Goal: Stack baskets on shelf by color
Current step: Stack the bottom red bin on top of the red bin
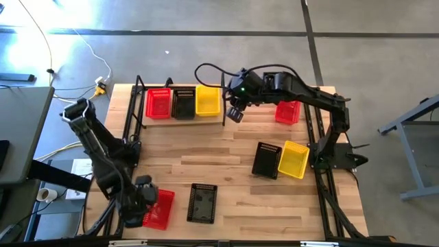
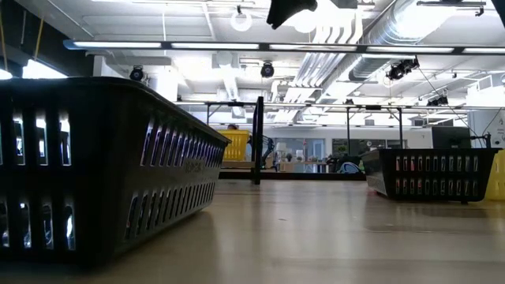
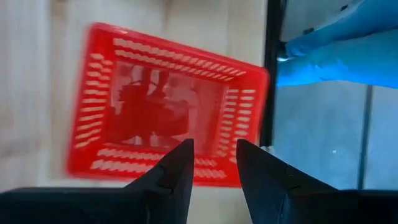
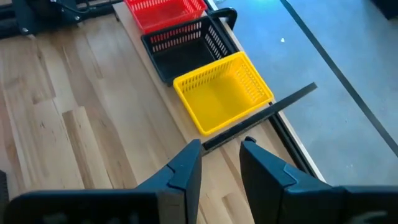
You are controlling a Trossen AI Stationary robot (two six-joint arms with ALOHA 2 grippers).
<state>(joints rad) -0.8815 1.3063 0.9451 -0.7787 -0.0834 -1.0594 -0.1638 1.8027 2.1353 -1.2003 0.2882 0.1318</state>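
On the shelf (image 1: 226, 118) at the table's far left stand a red basket (image 1: 158, 103), a black basket (image 1: 183, 103) and a yellow basket (image 1: 208, 101), side by side on their bottoms. My right gripper (image 1: 234, 113) hangs open above the shelf's right end, near the yellow basket (image 4: 224, 93). My left gripper (image 3: 214, 165) is open above a red basket (image 3: 165, 106) that lies at the table's near left corner (image 1: 159, 209). Nothing is between either gripper's fingers.
A black basket (image 1: 203, 203) lies near the front edge. A black basket (image 1: 267, 159) and a yellow basket (image 1: 293, 159) lie side by side at the right. Another red basket (image 1: 287, 111) sits at the far right. Bare wood (image 1: 206, 154) lies in the middle.
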